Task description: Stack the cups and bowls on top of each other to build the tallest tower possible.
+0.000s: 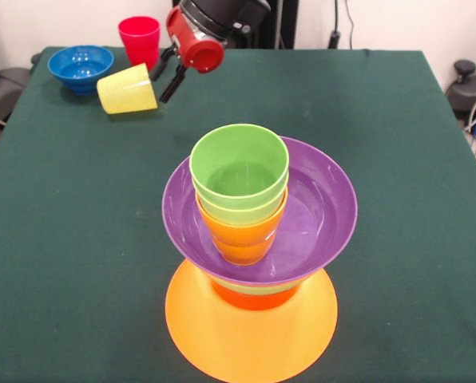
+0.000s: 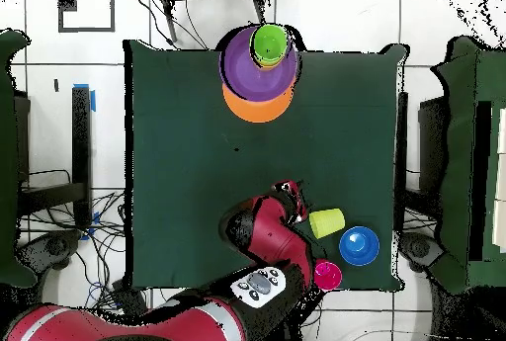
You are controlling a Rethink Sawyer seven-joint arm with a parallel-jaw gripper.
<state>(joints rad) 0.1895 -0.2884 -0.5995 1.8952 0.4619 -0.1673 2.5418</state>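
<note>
The tower stands at the near middle of the table. A wide orange bowl [image 1: 250, 339], upside down, is its base. On it sit a small red-orange bowl [image 1: 254, 298] and a thin green edge, then a purple bowl [image 1: 322, 203]. An orange cup [image 1: 242, 238] with lime green cups [image 1: 239, 171] nested in it stands in the purple bowl. In the overhead view the tower [image 2: 249, 68] is at the top. A pale yellow cup [image 1: 126, 89] [image 2: 327, 222] lies on its side at the far left. My gripper [image 1: 160, 88] [image 2: 296, 202] is open at its wide end, holding nothing.
A red cup [image 1: 140, 40] [image 2: 328, 275] stands upright behind the yellow cup. A blue bowl [image 1: 81, 65] [image 2: 359, 246] sits near the table's far left corner. The green table [image 1: 398, 120] ends just behind them.
</note>
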